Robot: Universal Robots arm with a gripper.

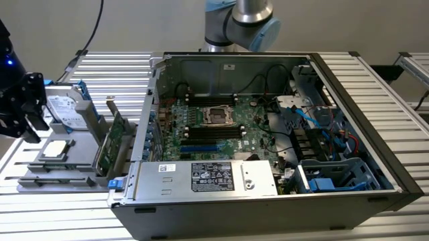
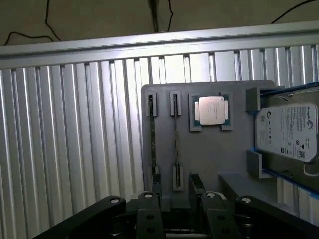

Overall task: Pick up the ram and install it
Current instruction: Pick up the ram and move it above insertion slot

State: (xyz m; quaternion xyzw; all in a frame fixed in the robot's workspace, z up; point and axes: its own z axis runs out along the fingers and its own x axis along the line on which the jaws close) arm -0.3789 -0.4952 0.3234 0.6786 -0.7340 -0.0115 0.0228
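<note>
Wrist view: on the ribbed aluminium table (image 2: 75, 149), a matte gray tray (image 2: 209, 159) is seen; a second stick (image 2: 152, 139) and the ram (image 2: 175, 144), thin and edge-on, are slotted in it, long axes along the ribs, toward the gripper (image 2: 180, 201), spread apart and grasping nothing.

Legible txt on the hard drive: 'Seagate'.

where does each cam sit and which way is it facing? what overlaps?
Exterior view: raised, off the arm, looking down into the open PC case; arm beyond its far wall, gripper at the exterior view's left edge above the tray.
Wrist view: on the wrist, looking down at the tray's ram, CPU, hard drive; open gripper fingers in the foreground.
Shared: tray, CPU, hard drive, gripper.
</note>
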